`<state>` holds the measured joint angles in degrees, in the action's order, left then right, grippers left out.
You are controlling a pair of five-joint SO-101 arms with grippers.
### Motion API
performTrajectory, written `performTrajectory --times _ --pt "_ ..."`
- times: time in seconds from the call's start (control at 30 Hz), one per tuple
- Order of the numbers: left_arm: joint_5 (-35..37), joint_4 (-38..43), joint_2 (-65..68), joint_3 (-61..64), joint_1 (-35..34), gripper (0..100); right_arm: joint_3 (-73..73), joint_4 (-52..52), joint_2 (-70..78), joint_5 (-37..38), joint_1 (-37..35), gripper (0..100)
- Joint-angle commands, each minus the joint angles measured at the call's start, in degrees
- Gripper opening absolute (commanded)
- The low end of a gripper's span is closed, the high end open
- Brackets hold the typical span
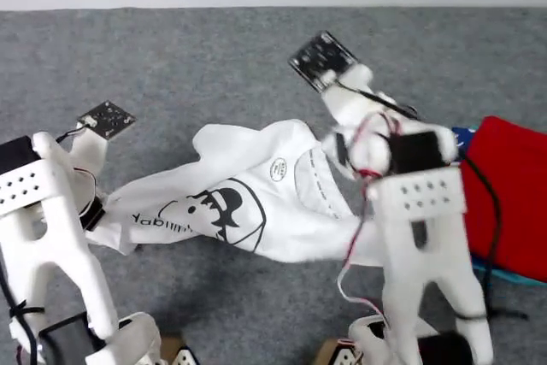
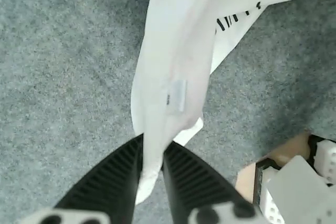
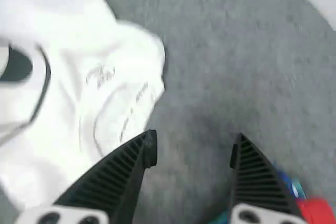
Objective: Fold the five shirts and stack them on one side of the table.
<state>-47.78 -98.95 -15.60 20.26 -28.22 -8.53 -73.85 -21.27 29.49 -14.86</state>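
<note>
White arms [image 1: 60, 245], black ribbed grippers [image 2: 152, 148] [image 3: 195, 142], red-white cables [image 1: 357, 232].

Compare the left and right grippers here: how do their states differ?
The left gripper is shut on an edge of the white shirt; the right gripper is open and holds nothing. The left pinches cloth; the right hangs over bare grey table beside the shirt. Both have black ribbed fingers.

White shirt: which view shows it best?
High view: most of the white shirt lies spread, print visible. Left wrist view has one edge pinched in the left end effector; right wrist view has the collar part beside the open right end effector.
</note>
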Motion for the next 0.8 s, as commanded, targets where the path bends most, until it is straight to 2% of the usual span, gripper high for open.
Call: performTrajectory --times 0.0,0.17,0.43,0.7,0.77 --pt "-0.62 -1.41 -1.67 0.13 -0.35 1 6.24 6.90 7.78 -3.25 -2.33 24.6" --pt "-0.62 -1.41 -1.76 0.13 -0.35 1 18.20 12.00 25.01 -5.45 -5.41 24.6" --pt "-0.62 -1.41 -1.93 0.13 -0.35 1 39.21 11.47 51.38 -5.54 -9.19 24.6" --pt "-0.62 -1.41 -1.93 0.13 -0.35 1 52.13 11.47 68.26 -5.54 -11.30 24.4" --pt "-0.62 -1.41 -1.85 0.13 -0.35 1 53.27 11.21 70.90 -5.54 -11.56 21.2"
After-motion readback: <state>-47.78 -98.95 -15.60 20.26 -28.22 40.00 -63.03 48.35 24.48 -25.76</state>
